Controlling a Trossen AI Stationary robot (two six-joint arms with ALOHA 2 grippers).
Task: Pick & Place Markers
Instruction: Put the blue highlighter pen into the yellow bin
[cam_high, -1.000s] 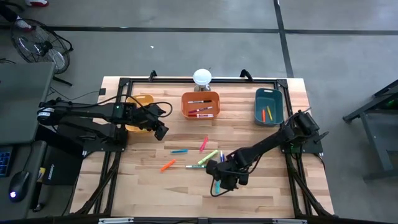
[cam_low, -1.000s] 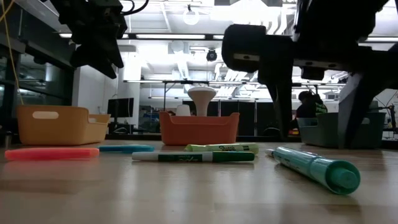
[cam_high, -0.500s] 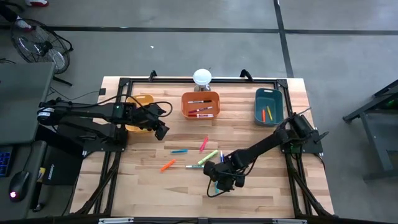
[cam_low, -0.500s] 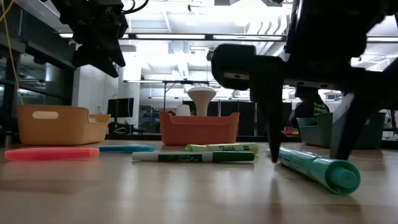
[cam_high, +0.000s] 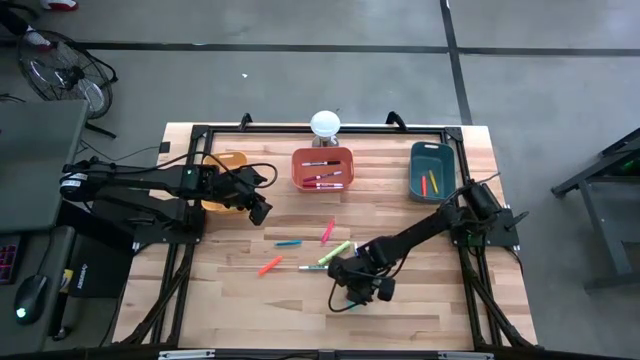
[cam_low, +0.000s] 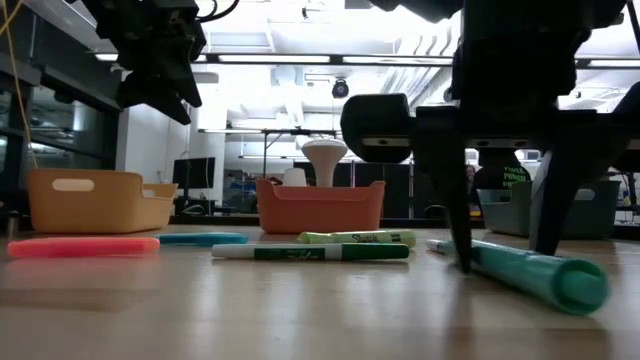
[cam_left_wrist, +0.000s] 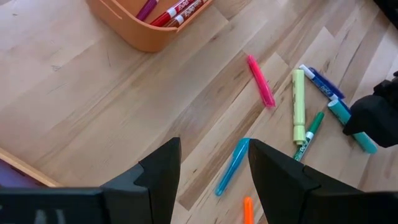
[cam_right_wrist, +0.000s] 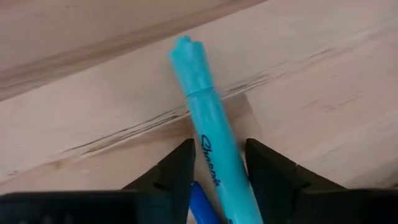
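Note:
My right gripper (cam_high: 356, 290) is down at the table's near middle. It is open, with one finger on each side of a teal marker (cam_right_wrist: 211, 149) that lies flat on the wood (cam_low: 530, 275). Farther in lie a pink marker (cam_high: 327, 232), a yellow-green one (cam_high: 336, 252), a blue one (cam_high: 288, 243), an orange one (cam_high: 269, 266) and a green-and-white one (cam_high: 315, 267). My left gripper (cam_high: 260, 211) hangs open above the table, beside the yellow bin (cam_high: 228, 160). My right gripper (cam_right_wrist: 219, 148) comes from above, pointing down, its fingers across the teal marker's barrel (cam_right_wrist: 217, 168), near the middle of its length. Whether the pads touch the barrel I cannot tell. The marker lies on the table.
An orange bin (cam_high: 322, 180) with several markers stands at the far middle, with a white lamp-like object (cam_high: 325, 125) behind it. A teal bin (cam_high: 432, 190) with two markers stands at the far right. A dark blue marker (cam_left_wrist: 320, 81) lies close beside the teal one.
My right gripper has come down to the table and shifted a little toward the left and near edges. Its fingers have drawn closer together around the teal marker. The marker has slid slightly on the wood.

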